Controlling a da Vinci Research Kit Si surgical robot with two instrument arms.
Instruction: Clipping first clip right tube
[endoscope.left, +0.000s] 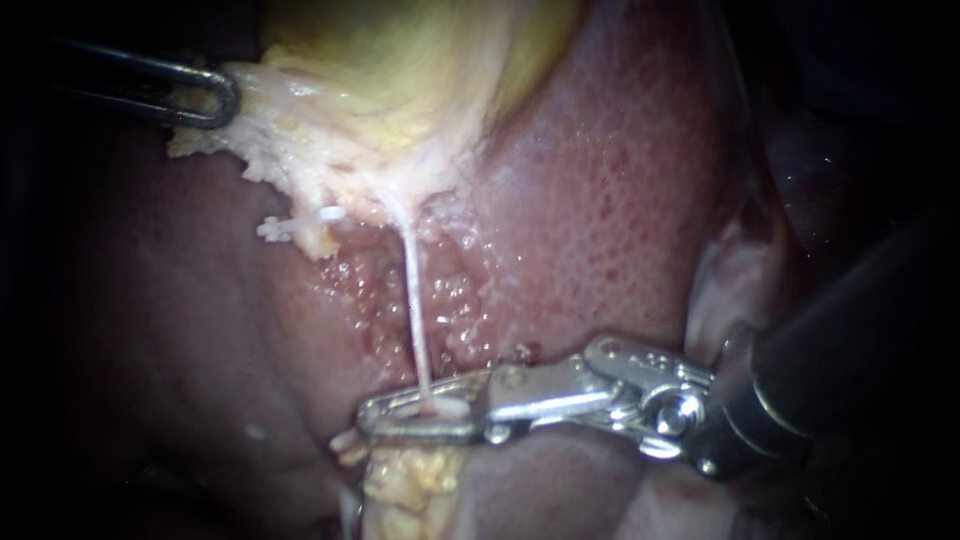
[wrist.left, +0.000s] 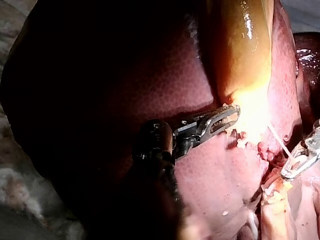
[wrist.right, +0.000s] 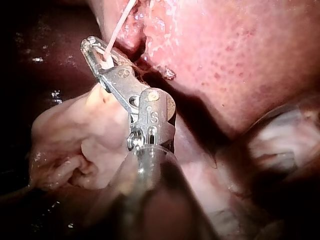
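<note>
A thin pale tube (endoscope.left: 412, 300) runs taut from the gallbladder's pale neck (endoscope.left: 380, 150) down to a fatty stump (endoscope.left: 410, 480). My right instrument (endoscope.left: 405, 412) comes in from the right. Its metal jaws lie close together on the tube's lower end, with a white clip (endoscope.left: 445, 408) between them. The right wrist view shows the same jaws (wrist.right: 100, 55) closed around the tube (wrist.right: 117, 27). My left instrument (endoscope.left: 215, 95) at the upper left is shut on the gallbladder's frayed edge and holds it up. It shows again in the left wrist view (wrist.left: 225, 117).
Red, pitted liver (endoscope.left: 620, 200) surrounds the tube and lies behind it. A small white clip (endoscope.left: 300, 222) sits on a tissue tag left of the tube. The yellow gallbladder body (wrist.left: 245, 45) lies ahead of my left instrument's jaws.
</note>
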